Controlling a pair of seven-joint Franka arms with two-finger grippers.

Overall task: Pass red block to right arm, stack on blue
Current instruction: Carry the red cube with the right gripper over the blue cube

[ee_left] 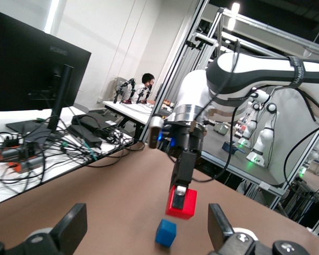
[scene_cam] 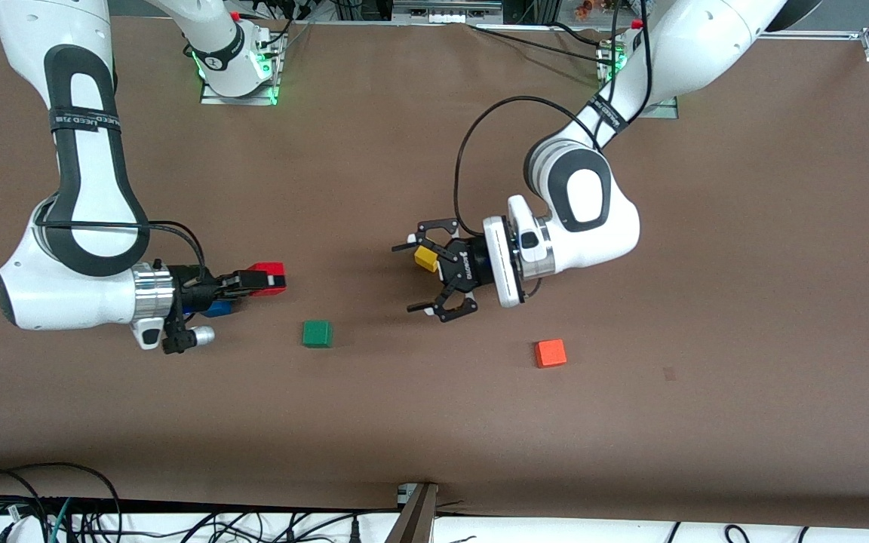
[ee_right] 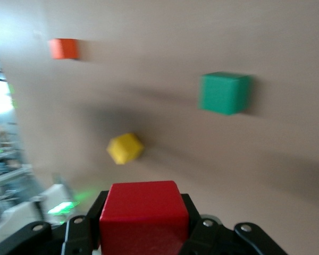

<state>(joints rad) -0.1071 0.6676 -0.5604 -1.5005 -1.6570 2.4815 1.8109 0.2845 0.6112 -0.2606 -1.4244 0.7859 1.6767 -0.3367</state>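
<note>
light: even, overhead | shadows: soft beside green cube (scene_cam: 317, 334) | blur: right wrist view smeared | glare: ceiling strips above monitor (ee_left: 32, 69), left wrist view

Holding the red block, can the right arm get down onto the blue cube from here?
Probably yes. The right gripper, shut on the red block, is beside the blue cube, whose top is bare. The left gripper hangs open, apart.

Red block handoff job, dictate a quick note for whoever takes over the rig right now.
Right tool: shut on the small deep-red matte cube, held in the air close to the small plain blue cube, not yet over it.
Left tool: open, holding nothing, waiting above the brown table.
Done: the pass to the right arm.
Left: place red squarely on blue, then release.
</note>
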